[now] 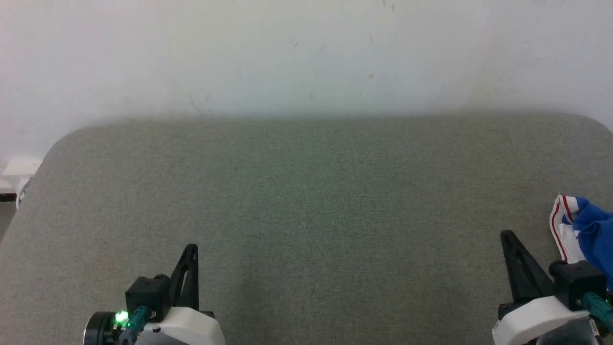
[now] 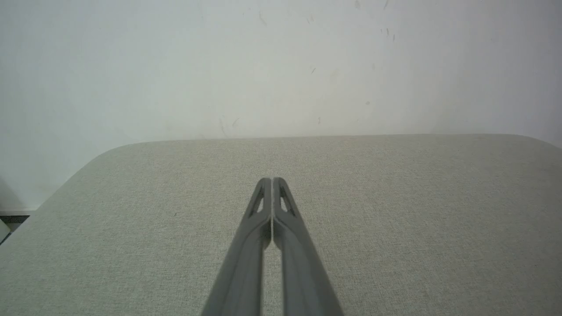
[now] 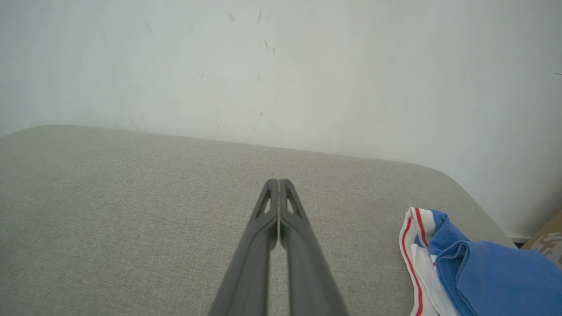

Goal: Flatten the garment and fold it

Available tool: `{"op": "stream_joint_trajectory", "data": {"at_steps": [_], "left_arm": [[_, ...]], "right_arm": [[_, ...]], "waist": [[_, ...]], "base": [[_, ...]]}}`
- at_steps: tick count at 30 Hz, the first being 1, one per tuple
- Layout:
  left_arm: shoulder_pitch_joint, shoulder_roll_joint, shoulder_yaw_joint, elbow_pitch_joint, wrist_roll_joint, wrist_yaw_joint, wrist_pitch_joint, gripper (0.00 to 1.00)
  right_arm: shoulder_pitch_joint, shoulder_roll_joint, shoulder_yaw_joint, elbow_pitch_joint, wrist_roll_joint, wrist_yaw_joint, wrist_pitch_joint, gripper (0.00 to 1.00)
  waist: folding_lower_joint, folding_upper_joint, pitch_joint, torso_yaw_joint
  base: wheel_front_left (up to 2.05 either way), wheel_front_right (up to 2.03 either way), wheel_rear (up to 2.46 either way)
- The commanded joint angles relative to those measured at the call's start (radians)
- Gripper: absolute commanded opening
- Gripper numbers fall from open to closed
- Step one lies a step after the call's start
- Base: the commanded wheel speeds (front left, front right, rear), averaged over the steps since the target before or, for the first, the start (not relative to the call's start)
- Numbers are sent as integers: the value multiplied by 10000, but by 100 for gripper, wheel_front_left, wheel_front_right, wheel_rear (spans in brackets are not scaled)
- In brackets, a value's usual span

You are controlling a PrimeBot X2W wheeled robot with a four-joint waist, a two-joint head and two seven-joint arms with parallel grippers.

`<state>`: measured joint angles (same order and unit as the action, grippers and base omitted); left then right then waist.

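Hovering with both sets of jaws pressed together and empty, my right gripper [image 1: 506, 235] sits just left of the bunched garment [image 1: 585, 229], my left gripper [image 1: 191, 249] well apart from it.

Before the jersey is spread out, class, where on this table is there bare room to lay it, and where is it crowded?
The table is bare from the wall back to the left gripper and right gripper. Crowded: the right edge, where the bunched garment lies.
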<state>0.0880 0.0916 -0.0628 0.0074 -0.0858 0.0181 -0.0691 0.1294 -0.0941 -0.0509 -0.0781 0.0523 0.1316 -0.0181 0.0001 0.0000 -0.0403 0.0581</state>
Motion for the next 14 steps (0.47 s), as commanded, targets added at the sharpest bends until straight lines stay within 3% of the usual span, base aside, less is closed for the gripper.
{"op": "stream_joint_trajectory", "data": {"at_steps": [1, 14], "left_arm": [[-210, -53, 80, -29, 146, -74, 49, 0], [-356, -132, 199, -39, 301, -97, 189, 0]], "right_arm": [[-173, 46, 56, 58, -64, -5, 18, 0], [-418, 131, 155, 216, -164, -6, 54, 0]], "waist": [[-1, 0, 10, -13], [-1, 0, 96, -137]], "base": [[0, 0, 0], [0, 0, 0]]}}
